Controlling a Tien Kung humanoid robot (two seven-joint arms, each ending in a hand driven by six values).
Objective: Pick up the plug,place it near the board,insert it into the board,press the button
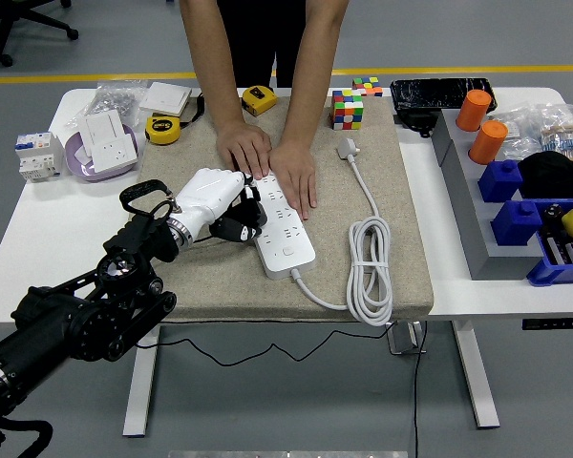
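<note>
On the left part of the white desk [38, 248] stand a small white breaker unit [36, 156] and a purple round dish [84, 164] that carries a white socket plate [107, 136]. Beside them lies a yellow tape measure [162, 129], and a second yellow one [259, 98] is further back.

The robot's left arm comes in from the lower left corner. Its left hand [215, 202] is white with dark fingertips [244, 227], and it lies on the beige mat [220, 277], touching the left side of the white power strip [281, 224]. The fingers are curled toward the strip; I cannot tell whether they hold something between them.

A person stands at the far side of the desk. Both of the person's hands [267, 157] press flat on the far end of the power strip.

To the right of the strip, its white cable [370, 281] is coiled on the mat, and the plug [348, 148] lies at the cable's end, near the back of the mat and well apart from the robot's hand. Behind it stands a colour cube [348, 109].

On the right side of the desk there are two orange cylinders [481, 126], blue blocks [508, 196] and a grey tray [477, 239].
</note>
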